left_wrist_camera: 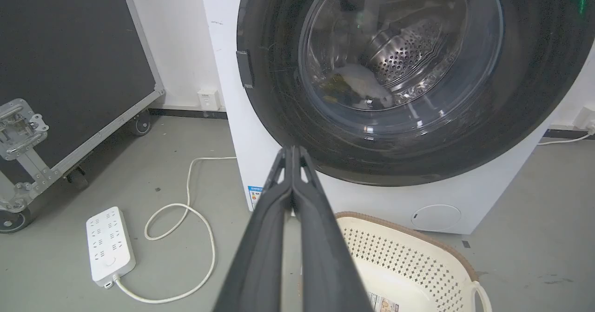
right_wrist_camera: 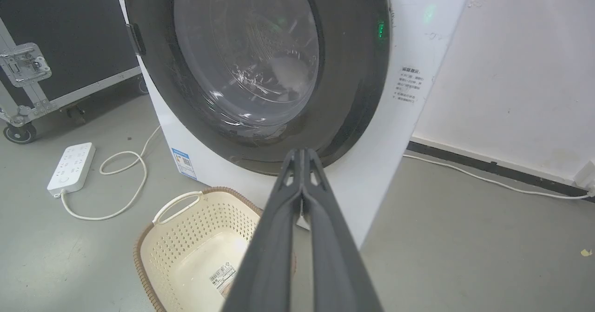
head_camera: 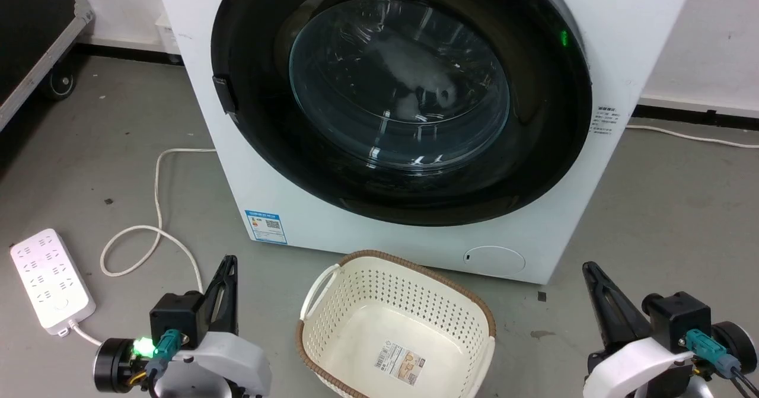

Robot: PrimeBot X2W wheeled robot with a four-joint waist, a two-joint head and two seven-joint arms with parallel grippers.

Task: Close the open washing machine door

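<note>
Here, your left gripper (head_camera: 228, 266) and right gripper (head_camera: 590, 270) sit low before the washing machine (head_camera: 356, 226), both pinched shut, holding nothing. The basket (head_camera: 409, 260) lies at the machine's foot. The door (head_camera: 255, 131) looks flush against the machine's front. If it hasn't clicked home, it could swing open; an advance would clip the basket.

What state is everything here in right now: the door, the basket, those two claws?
washing machine door: shut, flush against the washing machine.
left gripper: shut, holding nothing.
right gripper: shut, holding nothing.
basket: upright, empty but for a label.
power strip: nothing plugged into its sockets.
</note>
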